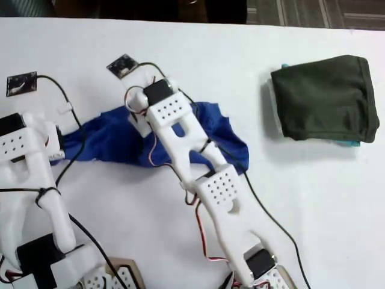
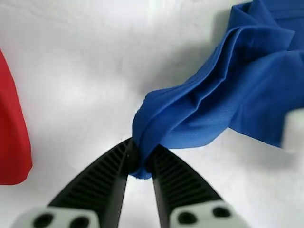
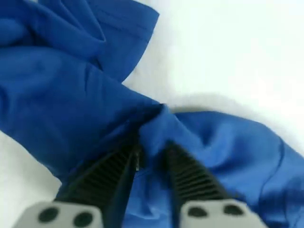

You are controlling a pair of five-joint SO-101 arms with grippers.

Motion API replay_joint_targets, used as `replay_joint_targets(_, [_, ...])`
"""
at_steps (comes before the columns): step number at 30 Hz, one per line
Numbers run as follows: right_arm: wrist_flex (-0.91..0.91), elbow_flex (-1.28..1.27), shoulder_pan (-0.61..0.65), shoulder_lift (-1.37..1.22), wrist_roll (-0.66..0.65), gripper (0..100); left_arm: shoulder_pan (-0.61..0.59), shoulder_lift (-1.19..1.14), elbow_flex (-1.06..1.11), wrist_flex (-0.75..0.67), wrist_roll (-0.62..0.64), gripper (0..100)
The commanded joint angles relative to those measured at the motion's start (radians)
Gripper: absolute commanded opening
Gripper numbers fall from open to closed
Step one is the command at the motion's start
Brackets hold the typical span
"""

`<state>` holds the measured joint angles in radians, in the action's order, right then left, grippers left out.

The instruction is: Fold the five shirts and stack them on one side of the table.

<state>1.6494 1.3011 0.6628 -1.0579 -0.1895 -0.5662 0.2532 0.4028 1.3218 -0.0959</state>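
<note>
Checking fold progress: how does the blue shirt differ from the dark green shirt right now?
The blue shirt is crumpled and unfolded; the dark green shirt is folded into a neat rectangle. The blue shirt is pinched by the left gripper and the right gripper; the dark green shirt lies untouched. The blue shirt lies directly on the table; the dark green shirt sits atop a teal garment. Both are plain, single-colour fabric.

Plain white table (image 1: 198,42) is seen across the views. Past its far edge, a dark strip (image 1: 150,9) and grey tiled floor (image 1: 313,12) are seen.
</note>
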Motion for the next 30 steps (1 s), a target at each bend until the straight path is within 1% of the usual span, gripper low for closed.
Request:
replay_joint_targets(1, [0.027, 0.104, -0.021, 0.045, 0.008, 1.3, -0.009, 0.008, -0.005, -0.012, 0.000, 3])
replay_joint_targets(7, [0.120, 0.285, -0.051, 0.108, 0.003, 1.8, -0.008, 0.008, -0.005, -0.012, 0.002, 3])
replay_joint_targets(16, [0.120, 0.290, -0.159, 0.282, 0.000, 1.8, 0.008, 0.015, -0.027, -0.003, 0.005, 3])
replay_joint_targets(19, [0.120, 0.288, -0.199, 0.384, -0.006, 1.8, 0.028, 0.017, -0.091, 0.054, 0.006, 3])
replay_joint_targets(23, [0.122, 0.267, -0.254, 0.532, -0.060, 1.8, 0.068, 0.017, -0.269, 0.172, 0.008, 3])
replay_joint_targets(26, [0.122, 0.152, -0.297, 0.661, -0.080, 1.8, 0.110, 0.017, -0.440, 0.284, 0.008, 3])
replay_joint_targets(30, [0.120, -0.025, -0.325, 0.851, -0.080, 1.8, 0.186, 0.017, -0.654, 0.422, 0.008, 3])
